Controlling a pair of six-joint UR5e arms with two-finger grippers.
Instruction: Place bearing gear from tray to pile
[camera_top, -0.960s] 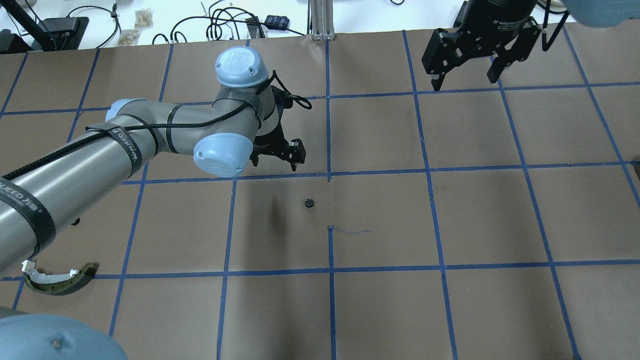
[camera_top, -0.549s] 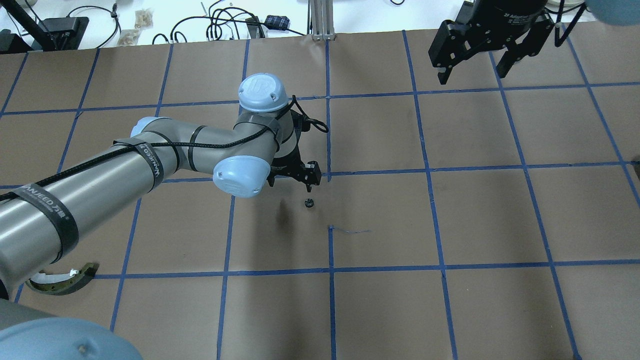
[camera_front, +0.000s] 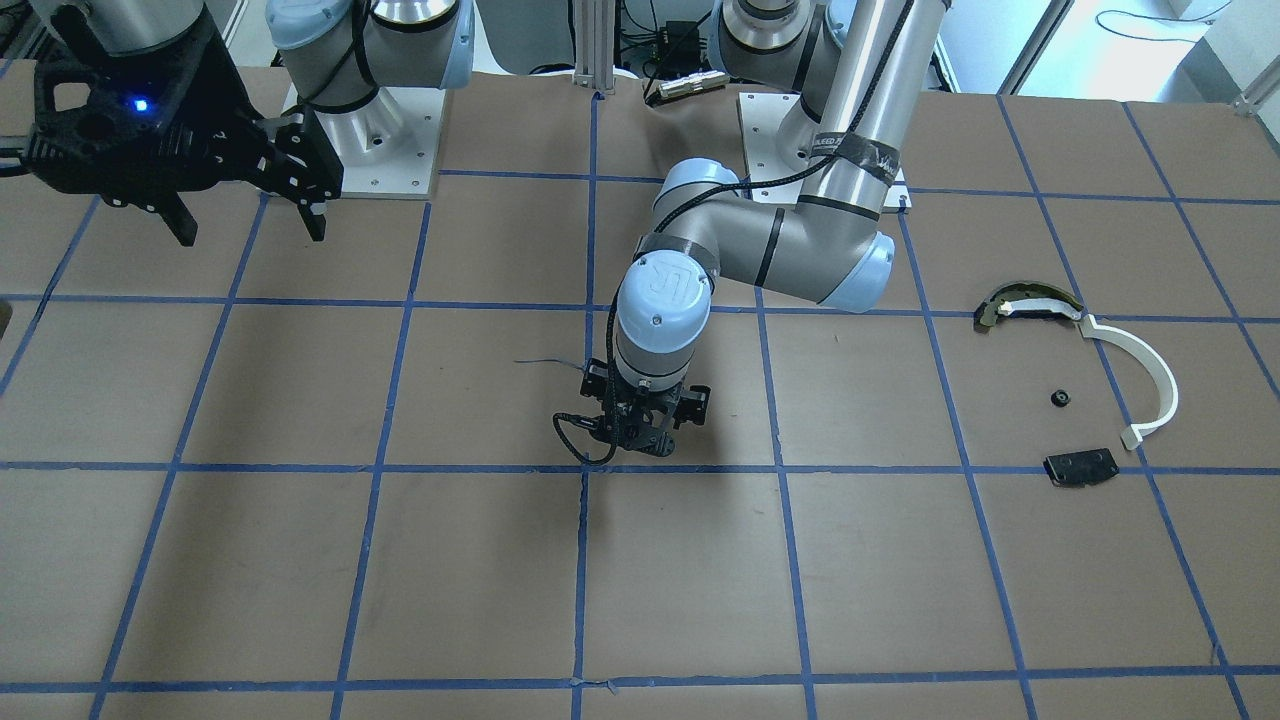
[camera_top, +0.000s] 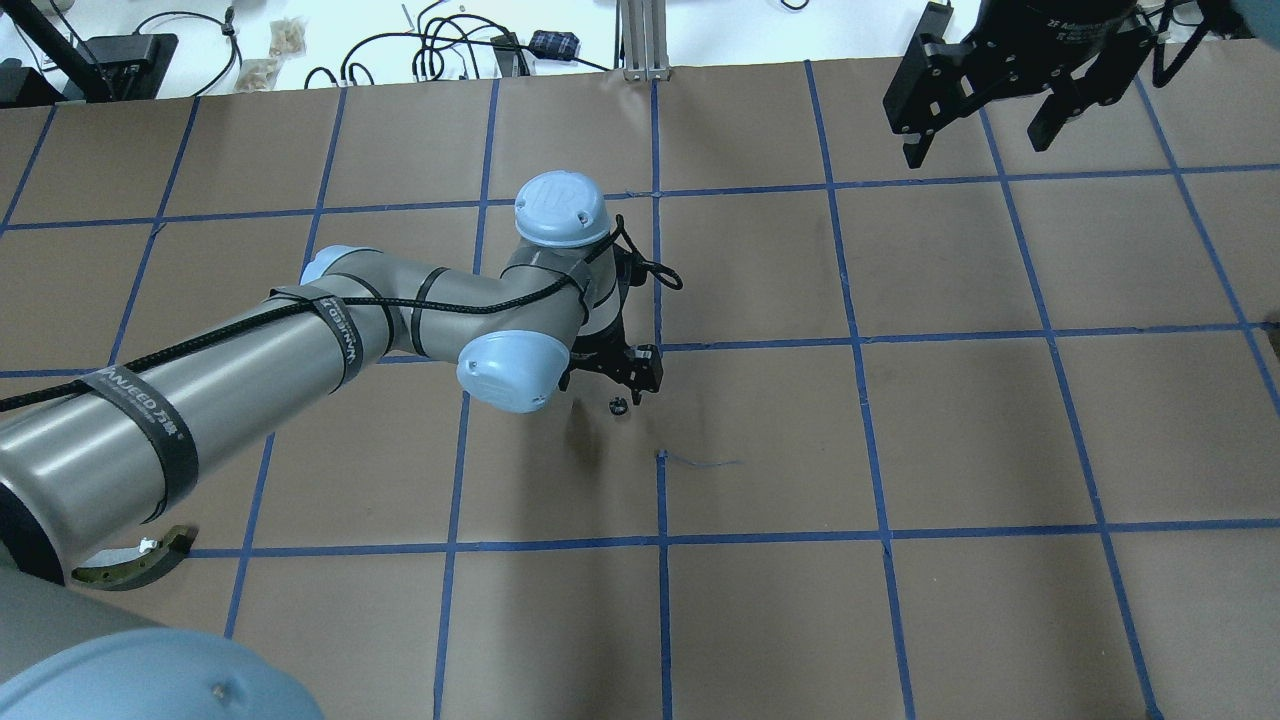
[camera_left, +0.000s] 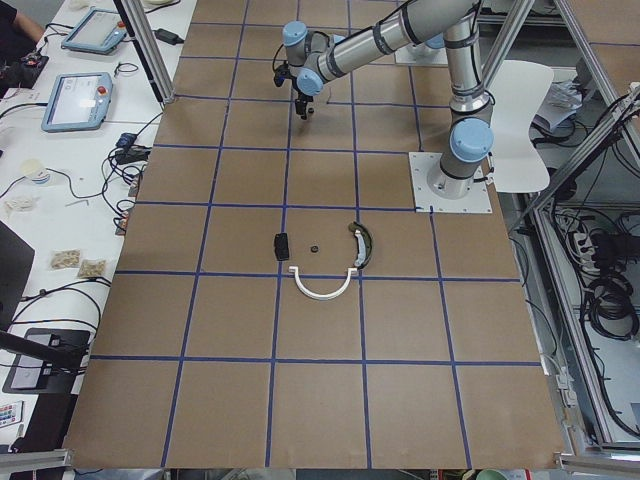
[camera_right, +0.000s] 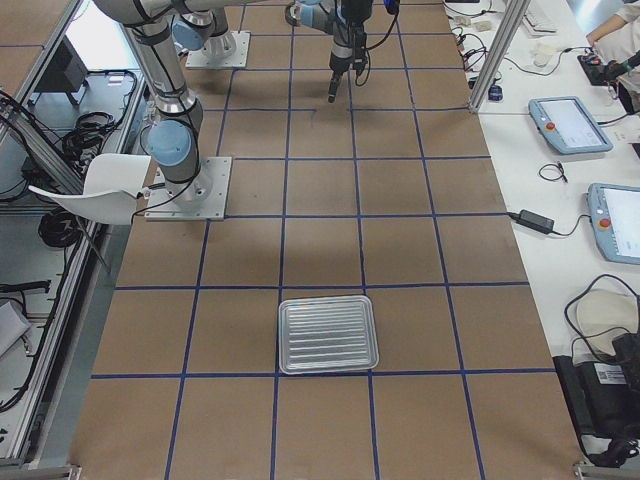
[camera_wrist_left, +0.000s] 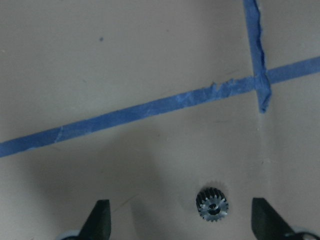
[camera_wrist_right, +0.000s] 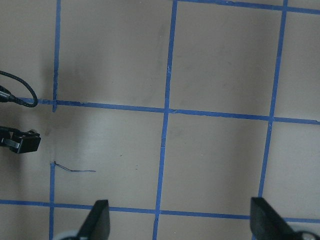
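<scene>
Bearing gear (camera_wrist_left: 212, 204), small, toothed, flat on bench (camera_wrist_left: 125, 60): left pincer (camera_wrist_left: 180, 216) spread overhead, gear off-centre toward one finger; advise centring before lowering and closing.

Left hand (camera_top: 624, 386) — now over gear (camera_top: 618, 405)

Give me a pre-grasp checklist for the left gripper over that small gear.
1. Left gripper open: ok, both fingers spread.
2. Bearing gear between the fingers: ok.
3. Gear centred in the gap: not ok, it sits nearer the finger on the wrist view's right.
4. Gear flat on the table, touching nothing else: ok.
5. Gripper low enough to close on the gear: cannot tell.
6. Right gripper out of the way: ok, open over the table's far edge.
7. Pile in view on the robot's left: ok.
</scene>
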